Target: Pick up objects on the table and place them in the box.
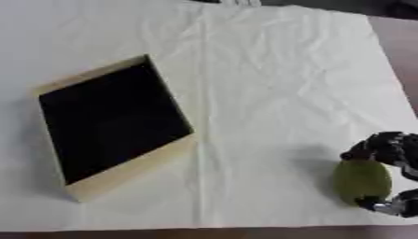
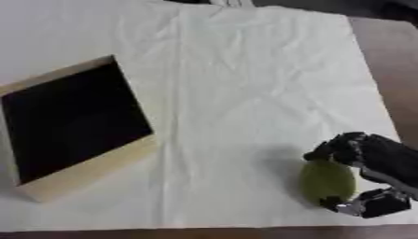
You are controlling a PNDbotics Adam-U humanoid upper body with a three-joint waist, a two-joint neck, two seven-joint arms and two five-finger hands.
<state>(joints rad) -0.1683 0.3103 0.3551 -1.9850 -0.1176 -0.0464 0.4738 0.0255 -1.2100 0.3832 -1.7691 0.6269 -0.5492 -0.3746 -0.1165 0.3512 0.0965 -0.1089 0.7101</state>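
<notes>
An olive-green oval object (image 2: 326, 179) lies on the white cloth near the lower right. My right hand (image 2: 372, 158) comes in from the right edge and curls round it, fingers above and thumb (image 2: 359, 205) below. A wooden box (image 1: 130, 172) with a dark inside (image 1: 110, 119) sits at the left, open at the top. My left hand shows in neither view.
A creased white cloth (image 1: 277, 70) covers most of the table. Bare brown table (image 1: 400, 42) shows at the far right and along the near edge (image 1: 204, 233). Open cloth lies between the box and the green object.
</notes>
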